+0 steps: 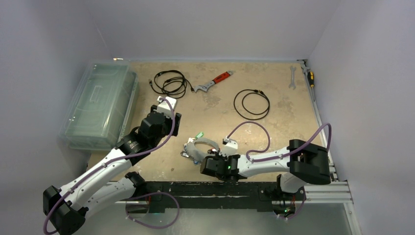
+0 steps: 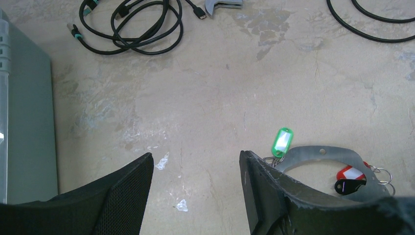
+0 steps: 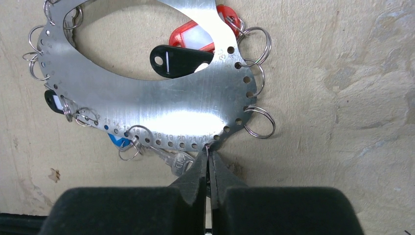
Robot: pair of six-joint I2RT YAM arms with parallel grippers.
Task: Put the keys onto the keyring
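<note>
- We are finding the keyring (image 3: 161,107) lying flat on the tabletop (image 3: 342,73), close in front of the right arm. It is a thin metal plate hoop with small holes along its rim.
- We are reading the right fingers (image 3: 193,174) as clenched tip to tip, right at the hoop's near rim. We cannot tell whether anything thin is nipped between them.
- The left fingers (image 2: 122,196) are standing apart over bare tabletop, grasping nothing, with the hoop just off to one side of them.
- We are judging the plate to be stiff, light and slick. Lying flat, it is offering little edge from above and would likely skate if nudged. Pinching across the band through the central opening looks like the surest hold.
- The silver key (image 3: 176,161) is lying at the near rim, and the black fob (image 3: 178,58) and red tag (image 3: 195,36) at the opening's edge.
- These pieces are looking small and loose, and the split rings (image 3: 259,122) springy. We are favouring the plastic heads as the place to grip.
</note>
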